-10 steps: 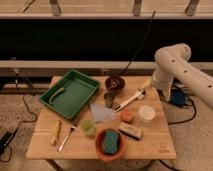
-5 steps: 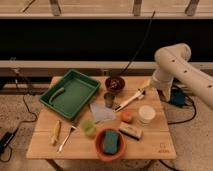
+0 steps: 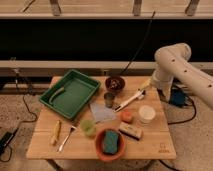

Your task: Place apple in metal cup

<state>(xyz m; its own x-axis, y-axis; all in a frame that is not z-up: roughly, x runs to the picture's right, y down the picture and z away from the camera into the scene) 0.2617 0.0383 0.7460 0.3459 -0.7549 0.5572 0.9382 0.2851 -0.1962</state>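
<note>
Table: pale wooden top point(image 3: 150, 146), filling the lower middle of the frame.
Orange bowl: point(image 3: 97, 145) at the near edge, lower centre, with a green sponge point(image 3: 110, 141) lying in it.
Tan block: point(image 3: 130, 131) just right of the bowl.
Green cup: point(image 3: 88, 127) translucent, just up and left of the bowl.
Fork: point(image 3: 65, 139) lower left, beside a yellow oblong item point(image 3: 56, 132).
Apple: point(image 3: 126, 116) small, round, orange-red; it sits on the tabletop right of centre, just above the tan block and left of the white cup point(image 3: 146, 114). Nothing grips it.
Cloth: point(image 3: 101, 112) pale bluish sheet lying flat, left of the apple.
Metal cup: point(image 3: 108, 99) small dull grey cylinder, upright, at the cloth's far edge, up and left of the apple and apart from it.
White-handled tool: point(image 3: 129, 101) lying slantwise, right of the metal cup.
Green tray: point(image 3: 80, 92) left half of the table.
Dark bowl: point(image 3: 115, 84) beyond the metal cup.
Gripper: point(image 3: 145, 89) seems to hang over the table's far right part, near the tool's upper end, well apart from the apple; its state cannot be made out.
Arm: point(image 3: 172, 62) white, bending in from the right edge.
</note>
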